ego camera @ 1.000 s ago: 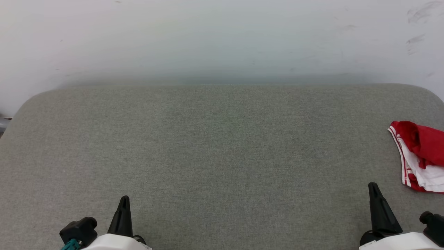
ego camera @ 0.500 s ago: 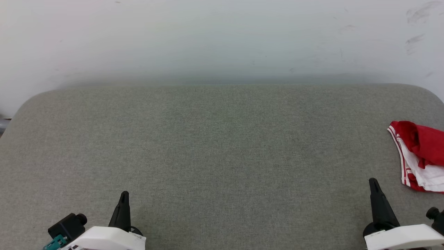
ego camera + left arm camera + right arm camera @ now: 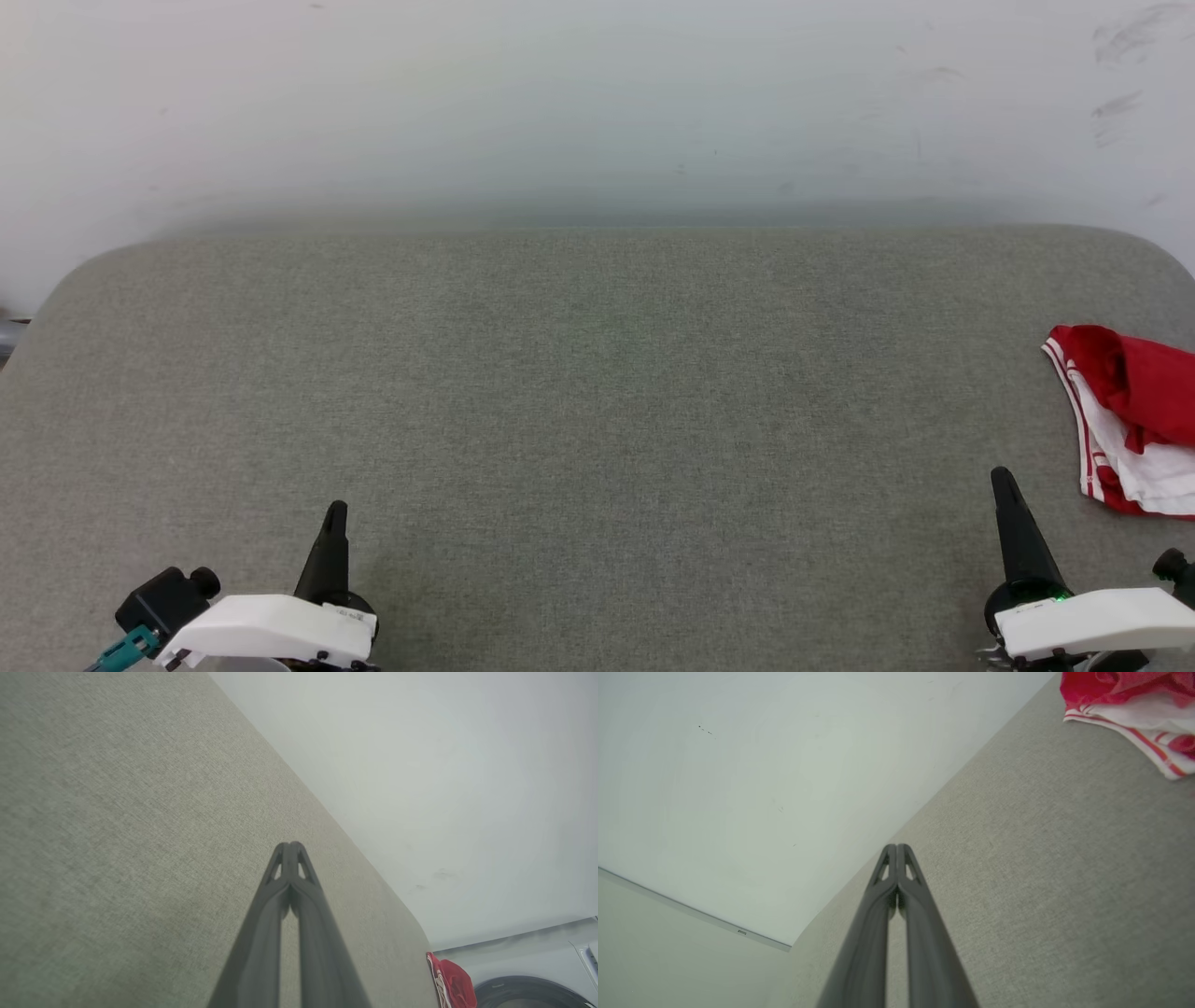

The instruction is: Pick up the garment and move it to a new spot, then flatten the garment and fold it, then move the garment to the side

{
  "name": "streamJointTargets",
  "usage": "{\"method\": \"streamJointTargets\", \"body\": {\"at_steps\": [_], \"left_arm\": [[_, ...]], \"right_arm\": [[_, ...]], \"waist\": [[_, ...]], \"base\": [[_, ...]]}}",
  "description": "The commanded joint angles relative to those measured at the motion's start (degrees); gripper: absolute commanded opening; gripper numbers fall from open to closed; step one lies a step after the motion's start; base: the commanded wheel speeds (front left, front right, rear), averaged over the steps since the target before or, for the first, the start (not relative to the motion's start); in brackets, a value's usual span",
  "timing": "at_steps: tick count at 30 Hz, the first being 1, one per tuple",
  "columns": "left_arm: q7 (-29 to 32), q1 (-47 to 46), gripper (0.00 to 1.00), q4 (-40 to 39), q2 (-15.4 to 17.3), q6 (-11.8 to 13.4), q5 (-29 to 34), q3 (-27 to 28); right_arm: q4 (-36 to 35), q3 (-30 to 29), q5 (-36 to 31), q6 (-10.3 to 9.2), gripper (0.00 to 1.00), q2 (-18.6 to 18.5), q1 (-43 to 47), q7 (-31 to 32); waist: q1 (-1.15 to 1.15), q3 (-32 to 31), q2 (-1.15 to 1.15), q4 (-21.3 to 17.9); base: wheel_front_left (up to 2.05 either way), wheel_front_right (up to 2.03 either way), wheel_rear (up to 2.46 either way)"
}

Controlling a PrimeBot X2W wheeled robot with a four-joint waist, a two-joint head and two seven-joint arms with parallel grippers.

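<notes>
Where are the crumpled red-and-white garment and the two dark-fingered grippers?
crumpled red-and-white garment (image 3: 1134, 378): head view, on its red folds.
left gripper (image 3: 290, 847): left wrist view, at its closed dark fingertips.
right gripper (image 3: 897, 848): right wrist view, at its closed dark fingertips.

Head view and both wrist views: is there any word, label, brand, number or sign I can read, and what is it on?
No text is readable.
Garment: crumpled, no lettering showing.
Left gripper: tiny dark marks on its white casing, too small to read.
Pale tag on the wall strip: too small to read.
</notes>
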Motion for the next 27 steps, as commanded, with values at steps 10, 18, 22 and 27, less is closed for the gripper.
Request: {"method": "streamJointTargets", "body": {"at_steps": [10,18,22,27], "left_arm": [[1.97,-2.64,0.0,0.22,0.02,-1.22,-8.29,1.11],[3.07,-3.25,0.0,0.61,-0.07,-1.81,-12.65,1.58],[3.67,-3.59,0.0,0.81,-0.12,-2.17,-15.02,1.82],[4.47,-3.99,0.0,1.13,-0.2,-2.6,-18.44,2.24]], "right_arm": [[0.75,-0.29,8.36,-0.01,0.0,-0.55,-2.66,2.0],[1.4,-0.42,12.75,-0.01,0.0,-0.53,-3.26,3.03],[1.72,-0.5,15.08,-0.01,0.0,-0.5,-3.72,3.61],[2.22,-0.62,18.48,-0.02,0.0,-0.46,-4.21,4.45]], "waist": [[0.0,-0.03,0.0,-0.05],[0.0,-0.05,0.0,-0.08],[0.0,-0.06,0.0,-0.09],[0.0,-0.07,0.0,-0.12]], "base": [[0.0,0.0,0.0],[0.0,0.0,0.0],[0.0,0.0,0.0],[0.0,0.0,0.0]]}}
